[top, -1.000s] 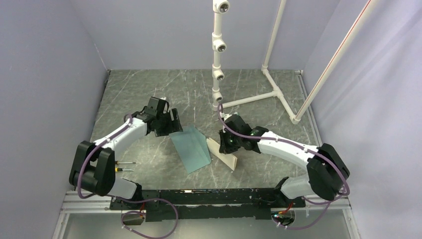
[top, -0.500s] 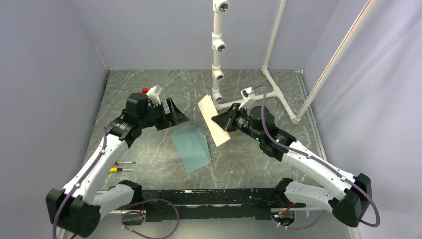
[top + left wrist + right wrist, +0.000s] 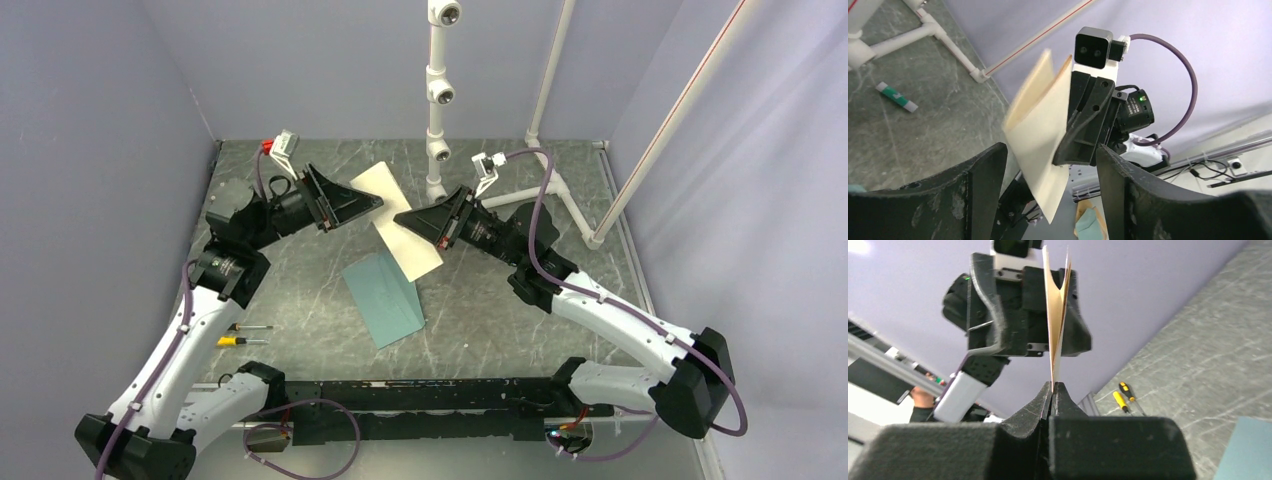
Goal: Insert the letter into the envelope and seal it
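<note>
The letter [image 3: 412, 252] is pinched at its edge in the closed right tool [image 3: 400, 216], aloft directly ahead of the wide-open, empty left tool [image 3: 376, 203], with the envelope [image 3: 385, 300] flat on the worktop [image 3: 500, 320] below, so the splayed sheet could be creased if clamped askew.

1. Holds the letter [image 3: 412, 252] up off the table [image 3: 480, 310], clamped at its 3 o'clock side in the right gripper [image 3: 398, 217].
2. Sets the left gripper [image 3: 378, 203] at the letter's 9 o'clock side, fingers spread; contact unclear.
3. Keeps the envelope [image 3: 385, 298] flat on the table, at 6 o'clock from the letter.
4. Places the screwdrivers [image 3: 246, 334] at 8 o'clock from the envelope, well apart.
5. Stands the pipe stand [image 3: 437, 120] at 12 o'clock, behind the letter.
</note>
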`<action>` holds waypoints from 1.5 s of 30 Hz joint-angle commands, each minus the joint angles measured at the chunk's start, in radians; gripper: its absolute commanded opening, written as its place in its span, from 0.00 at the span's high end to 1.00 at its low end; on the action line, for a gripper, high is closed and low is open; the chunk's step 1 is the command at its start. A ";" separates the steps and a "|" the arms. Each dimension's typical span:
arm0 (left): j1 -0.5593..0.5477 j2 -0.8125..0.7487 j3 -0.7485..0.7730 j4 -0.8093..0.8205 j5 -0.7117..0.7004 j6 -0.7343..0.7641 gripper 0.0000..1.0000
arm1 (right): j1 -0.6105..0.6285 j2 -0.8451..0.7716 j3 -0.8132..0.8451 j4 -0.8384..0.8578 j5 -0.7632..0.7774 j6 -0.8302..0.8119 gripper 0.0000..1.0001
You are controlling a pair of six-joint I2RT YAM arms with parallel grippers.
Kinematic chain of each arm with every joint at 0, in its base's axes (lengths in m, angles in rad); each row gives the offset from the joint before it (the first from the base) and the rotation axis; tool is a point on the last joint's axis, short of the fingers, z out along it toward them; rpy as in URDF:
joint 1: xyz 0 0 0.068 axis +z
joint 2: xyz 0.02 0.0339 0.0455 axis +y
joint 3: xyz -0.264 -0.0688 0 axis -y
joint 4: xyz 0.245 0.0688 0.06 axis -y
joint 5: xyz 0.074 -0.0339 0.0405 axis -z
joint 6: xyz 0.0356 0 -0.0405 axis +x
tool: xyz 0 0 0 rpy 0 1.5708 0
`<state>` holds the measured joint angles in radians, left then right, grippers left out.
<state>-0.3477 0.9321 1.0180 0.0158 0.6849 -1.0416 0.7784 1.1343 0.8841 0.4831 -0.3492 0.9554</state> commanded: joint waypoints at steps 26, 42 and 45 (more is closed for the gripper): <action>-0.002 0.040 0.215 0.066 0.303 0.191 0.98 | -0.037 0.081 0.331 -0.280 -0.565 -0.305 0.54; -0.002 0.064 0.267 -0.052 0.365 0.330 0.98 | -0.039 0.096 0.336 -0.229 -0.581 -0.267 0.61; -0.002 0.060 0.265 -0.051 0.370 0.332 0.98 | -0.039 0.104 0.339 -0.214 -0.587 -0.254 0.69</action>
<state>-0.3485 1.0077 1.2472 -0.0273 1.0245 -0.7517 0.7444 1.2400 1.1851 0.1955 -0.9150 0.6842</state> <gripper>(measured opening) 0.033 0.368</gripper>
